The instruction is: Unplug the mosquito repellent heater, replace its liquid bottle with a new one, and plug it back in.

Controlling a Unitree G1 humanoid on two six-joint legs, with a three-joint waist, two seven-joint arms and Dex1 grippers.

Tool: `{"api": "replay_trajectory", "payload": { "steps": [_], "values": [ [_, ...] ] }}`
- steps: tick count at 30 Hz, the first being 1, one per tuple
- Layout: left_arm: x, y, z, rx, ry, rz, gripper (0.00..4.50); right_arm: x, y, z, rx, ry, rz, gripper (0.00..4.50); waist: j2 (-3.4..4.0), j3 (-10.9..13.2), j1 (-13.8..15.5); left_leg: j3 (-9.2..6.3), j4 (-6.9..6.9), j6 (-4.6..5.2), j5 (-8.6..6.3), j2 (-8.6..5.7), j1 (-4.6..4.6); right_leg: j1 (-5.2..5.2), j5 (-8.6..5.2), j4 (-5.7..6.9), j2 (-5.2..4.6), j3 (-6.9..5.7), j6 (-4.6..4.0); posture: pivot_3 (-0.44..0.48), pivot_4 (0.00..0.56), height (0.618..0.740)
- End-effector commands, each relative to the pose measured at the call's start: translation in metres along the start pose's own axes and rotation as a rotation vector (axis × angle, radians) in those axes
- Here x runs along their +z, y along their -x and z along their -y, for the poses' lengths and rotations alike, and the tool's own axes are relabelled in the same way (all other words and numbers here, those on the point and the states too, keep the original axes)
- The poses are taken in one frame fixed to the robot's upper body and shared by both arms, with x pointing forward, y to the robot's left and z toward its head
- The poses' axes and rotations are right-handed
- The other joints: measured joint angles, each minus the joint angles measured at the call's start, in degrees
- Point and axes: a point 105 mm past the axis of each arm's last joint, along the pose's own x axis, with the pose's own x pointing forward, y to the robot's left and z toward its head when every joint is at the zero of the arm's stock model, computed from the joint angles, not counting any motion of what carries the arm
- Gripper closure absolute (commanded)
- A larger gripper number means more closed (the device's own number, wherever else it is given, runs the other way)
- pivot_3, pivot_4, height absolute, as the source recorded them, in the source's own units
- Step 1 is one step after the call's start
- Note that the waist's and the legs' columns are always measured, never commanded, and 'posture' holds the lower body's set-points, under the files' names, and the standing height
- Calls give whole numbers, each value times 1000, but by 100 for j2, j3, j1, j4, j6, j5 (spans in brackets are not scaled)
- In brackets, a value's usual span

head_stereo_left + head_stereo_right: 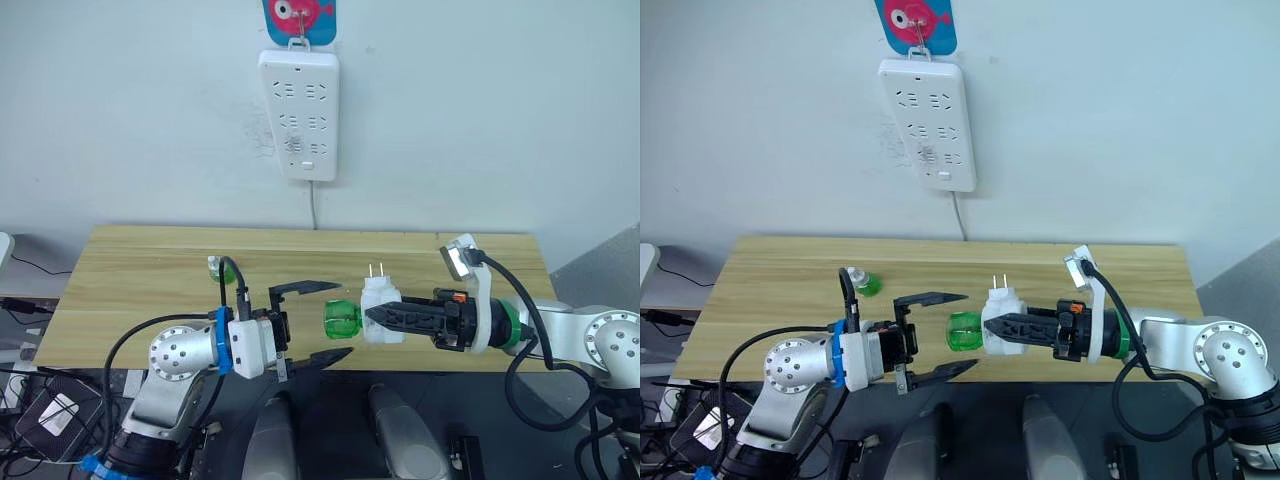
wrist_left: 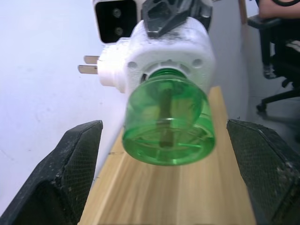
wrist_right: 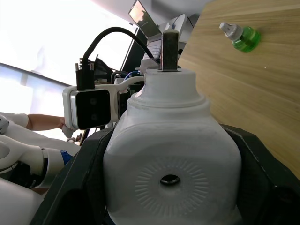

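From the head, the right gripper (image 1: 385, 318) clamps the mosquito repellent heater (image 1: 378, 312) over the table (image 1: 130, 280) edge, well below the power strip (image 1: 299, 112) — green bottle (image 1: 341, 322) offered to the spread left gripper (image 1: 310, 322). Left wrist: the bottle sits between open fingers (image 2: 65, 178), ready for unscrewing. Right wrist: a spare bottle (image 3: 240, 35) waits on the table.

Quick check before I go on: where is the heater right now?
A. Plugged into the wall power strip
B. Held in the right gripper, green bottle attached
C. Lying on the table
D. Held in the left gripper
B: the right gripper is shut on the heater with the green bottle on its end, facing the open left gripper, away from the power strip.
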Motion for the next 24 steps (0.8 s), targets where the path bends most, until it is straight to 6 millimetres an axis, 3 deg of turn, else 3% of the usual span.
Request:
{"api": "replay_trajectory", "payload": {
  "steps": [1,4,7,12,15,17,20,24],
  "values": [
    [5,-4,3,-7,-29,28,0,1,-2,-12,45,19,1,1467,0,0,-3,0,0,0,0,0,0,0,0,0,0,-1,0,-238,302,733],
    [5,-4,4,-10,-27,31,0,1,-2,-12,45,18,2,1467,0,0,-6,-2,-1,0,0,1,0,0,0,1,1,-2,0,-239,301,733],
    [9,-8,0,-12,-16,52,598,2,-2,-12,45,18,2,1467,0,0,-9,-3,-1,0,0,1,0,0,0,1,1,-2,0,-240,301,733],
    [9,-7,-2,-33,3,38,2118,2,-2,-12,45,18,2,1467,0,0,-13,-2,0,0,0,1,0,1,0,1,2,-2,0,-235,303,733],
    [12,-8,1,-98,71,18,2221,2,-2,-12,45,19,2,1467,0,0,-13,-5,-2,0,0,2,0,0,0,1,2,-5,0,-233,302,733],
    [13,-9,3,-155,190,-23,2221,2,-2,-12,45,21,-1,1467,0,0,-16,-8,-3,0,0,3,0,0,0,2,4,-6,0,-227,304,733],
    [13,-7,0,-190,500,-123,2221,2,-1,-11,43,24,-7,1467,0,1,-20,-13,-2,0,0,5,0,0,-1,5,6,-8,1,-226,306,733],
    [25,-1,-22,-250,881,-176,2221,1,0,-10,39,31,-18,1467,-1,3,-12,-19,1,0,0,5,0,1,-1,5,8,-14,1,-219,307,733]
  ]
}}
